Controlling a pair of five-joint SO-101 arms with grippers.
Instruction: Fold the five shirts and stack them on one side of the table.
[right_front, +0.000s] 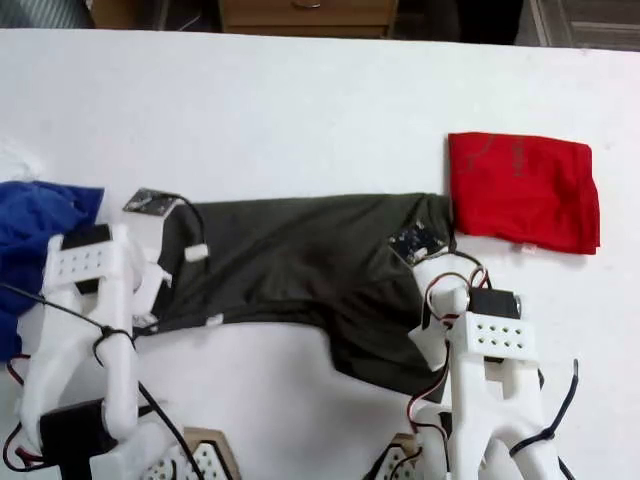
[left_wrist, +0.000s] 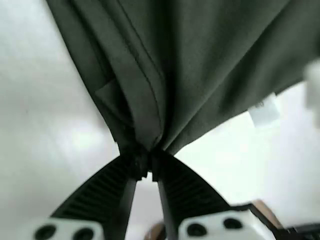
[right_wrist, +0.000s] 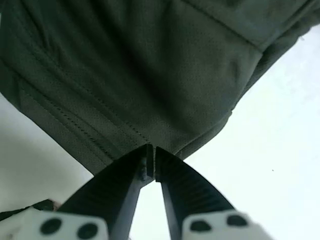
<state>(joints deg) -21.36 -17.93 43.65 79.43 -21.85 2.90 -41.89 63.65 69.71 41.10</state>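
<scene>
A dark olive shirt (right_front: 300, 265) is stretched across the middle of the white table (right_front: 300, 110) between both arms. My left gripper (left_wrist: 146, 167) is shut on its bunched edge at the left end (right_front: 165, 290); a white tag (left_wrist: 263, 111) hangs from the cloth nearby. My right gripper (right_wrist: 150, 165) is shut on the shirt's hem at the right end (right_front: 440, 290). A folded red shirt (right_front: 523, 190) lies flat at the right, just beyond the olive one. A crumpled blue shirt (right_front: 35, 235) lies at the left edge, partly behind the left arm.
Bare tabletop spreads behind the olive shirt up to the far edge. Wooden furniture (right_front: 305, 15) stands beyond the table. The arm bases and cables (right_front: 90, 430) crowd the near edge.
</scene>
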